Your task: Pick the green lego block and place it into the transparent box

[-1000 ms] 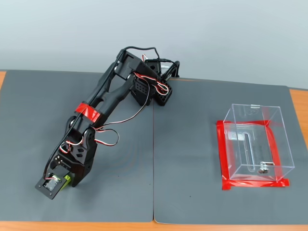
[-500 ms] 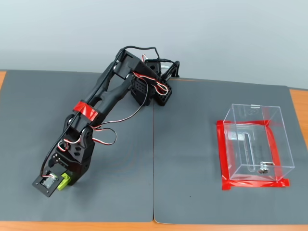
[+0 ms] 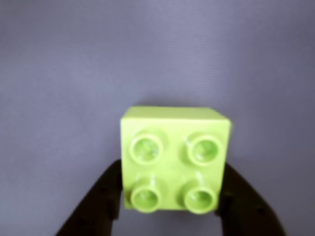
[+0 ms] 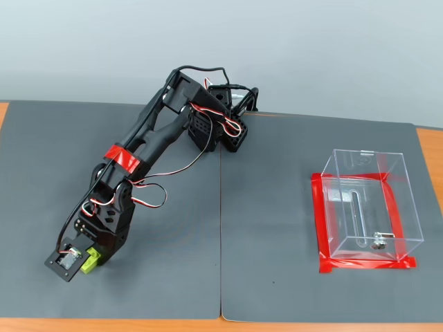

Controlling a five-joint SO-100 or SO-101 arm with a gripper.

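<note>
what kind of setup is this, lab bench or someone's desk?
Most likely a lab or hobby test bench, not a lived-in desk. Dark grey mats cover a wooden tabletop against a bare pale wall, a clear plastic box sits in a red tape outline, and only the black arm and lime-green studded brick are out.

The end effector [image 3: 172,209] grips the green lego block [image 3: 174,160], studs facing the camera.

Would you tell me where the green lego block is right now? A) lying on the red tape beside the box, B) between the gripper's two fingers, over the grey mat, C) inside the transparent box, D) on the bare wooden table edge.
B: in the wrist view the green lego block sits between the dark fingers of the gripper, and the transparent box holds no brick.
</note>
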